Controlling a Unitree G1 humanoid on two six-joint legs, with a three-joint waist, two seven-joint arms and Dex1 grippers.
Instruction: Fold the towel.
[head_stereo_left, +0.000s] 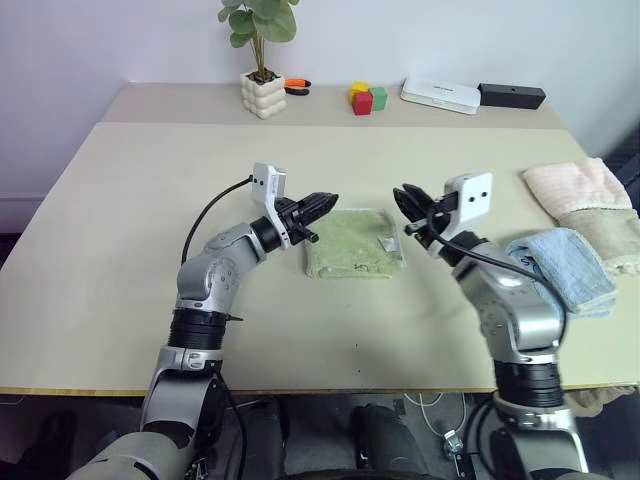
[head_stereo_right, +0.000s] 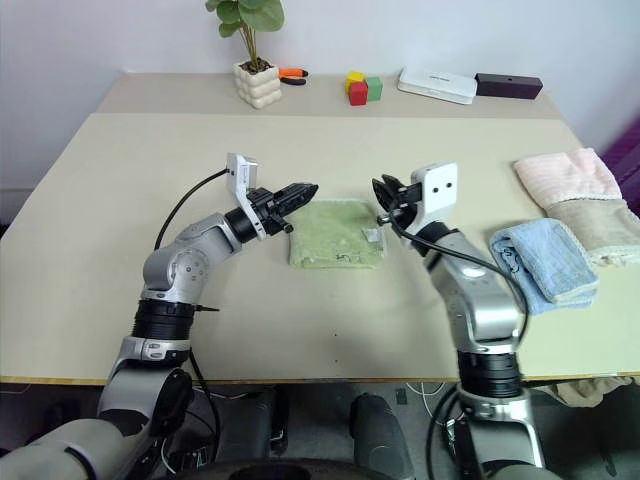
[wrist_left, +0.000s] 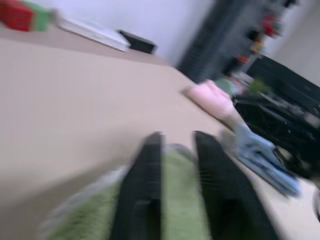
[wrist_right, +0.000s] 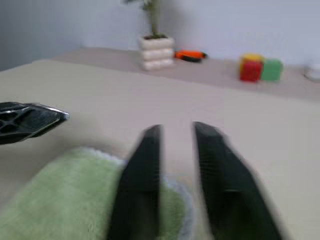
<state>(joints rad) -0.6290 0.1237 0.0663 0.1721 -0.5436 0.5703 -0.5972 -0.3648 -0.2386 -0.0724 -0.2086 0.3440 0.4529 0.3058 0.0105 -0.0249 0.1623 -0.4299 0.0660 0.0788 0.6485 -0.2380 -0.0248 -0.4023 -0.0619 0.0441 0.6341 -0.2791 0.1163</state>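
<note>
**Folded Towel Lies Between Two Empty Grippers**

The left gripper, fingers slightly open on nothing, hangs just off the towel's ten o'clock corner. The green towel sits folded mid-table, long axis left to right. The right gripper, likewise slightly open and empty, hangs near its two o'clock corner. Both look about equally near; the folding appears largely finished.

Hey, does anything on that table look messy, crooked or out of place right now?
Nothing stands out. The green towel lies folded and flat mid-table between the two hands; the blue cloth and pink towel sit folded at the right edge.
</note>
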